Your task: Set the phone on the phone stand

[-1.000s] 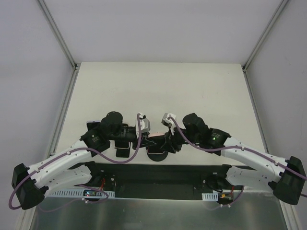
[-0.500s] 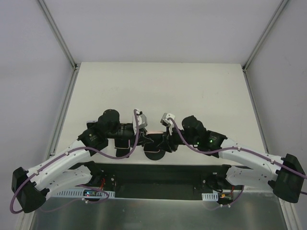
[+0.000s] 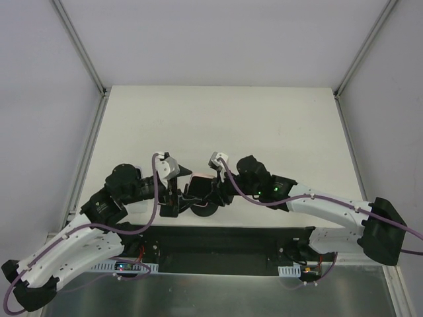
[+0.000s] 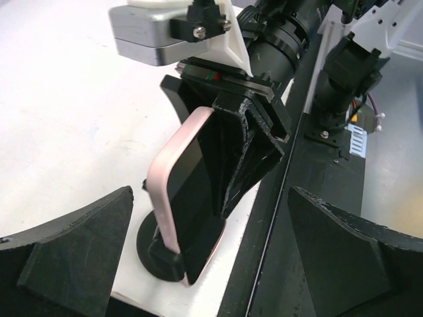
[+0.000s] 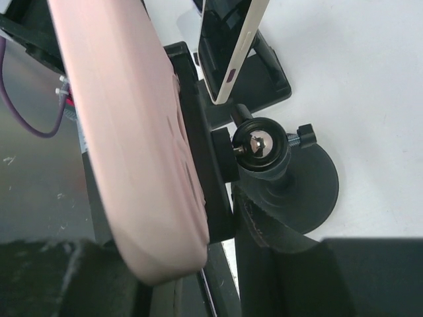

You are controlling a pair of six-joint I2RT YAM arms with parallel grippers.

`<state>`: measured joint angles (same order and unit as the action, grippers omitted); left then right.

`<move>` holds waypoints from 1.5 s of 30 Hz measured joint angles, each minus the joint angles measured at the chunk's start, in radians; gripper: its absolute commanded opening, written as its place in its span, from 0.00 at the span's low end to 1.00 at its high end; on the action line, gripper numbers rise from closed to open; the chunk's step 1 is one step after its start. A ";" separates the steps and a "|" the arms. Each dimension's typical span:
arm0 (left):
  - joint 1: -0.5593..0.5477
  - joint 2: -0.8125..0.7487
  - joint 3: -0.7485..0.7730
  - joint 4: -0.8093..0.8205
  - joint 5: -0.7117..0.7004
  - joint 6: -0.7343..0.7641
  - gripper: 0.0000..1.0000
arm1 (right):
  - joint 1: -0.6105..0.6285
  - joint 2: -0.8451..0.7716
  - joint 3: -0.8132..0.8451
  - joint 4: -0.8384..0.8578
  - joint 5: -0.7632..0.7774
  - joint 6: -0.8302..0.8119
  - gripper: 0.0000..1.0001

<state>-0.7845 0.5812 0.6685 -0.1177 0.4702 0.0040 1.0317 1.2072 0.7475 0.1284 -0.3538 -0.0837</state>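
Now the phone [image 4: 192, 211] leans in the phone stand [image 4: 157, 251], with the right gripper [image 4: 246, 155] against its screen; I cannot tell whether it grips. The left gripper [image 4: 210, 198] gapes wide. The phone looks stiff, slick and breakable: pinch its long edges.

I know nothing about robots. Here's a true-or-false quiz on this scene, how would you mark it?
1. The phone has a pink case. True.
2. The phone stand has a round black base. True.
3. The phone lies flat on the table. False: it stands nearly upright against the stand's cradle.
4. The left gripper is clamped on the phone. False: its fingers are spread wide, clear of the phone; the right gripper holds it.
5. The stand sits at the table's far edge. False: it is at the near edge, by the arm bases.
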 measured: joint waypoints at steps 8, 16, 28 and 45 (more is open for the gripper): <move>0.000 -0.157 0.000 -0.067 -0.095 -0.047 0.98 | -0.062 0.050 0.103 -0.167 -0.145 -0.098 0.00; 0.000 -0.158 -0.005 -0.083 -0.114 -0.103 0.97 | -0.085 0.144 0.253 -0.378 -0.237 -0.246 0.00; 0.000 -0.209 -0.026 -0.090 -0.116 -0.133 0.96 | -0.084 0.184 0.380 -0.630 -0.212 -0.401 0.22; 0.000 -0.249 -0.013 -0.101 -0.143 -0.146 0.99 | -0.099 -0.111 0.386 -0.665 -0.118 -0.283 0.96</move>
<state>-0.7845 0.3321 0.6559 -0.2184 0.3267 -0.1425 0.9329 1.0958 1.1339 -0.5362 -0.4721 -0.3668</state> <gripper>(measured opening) 0.992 0.963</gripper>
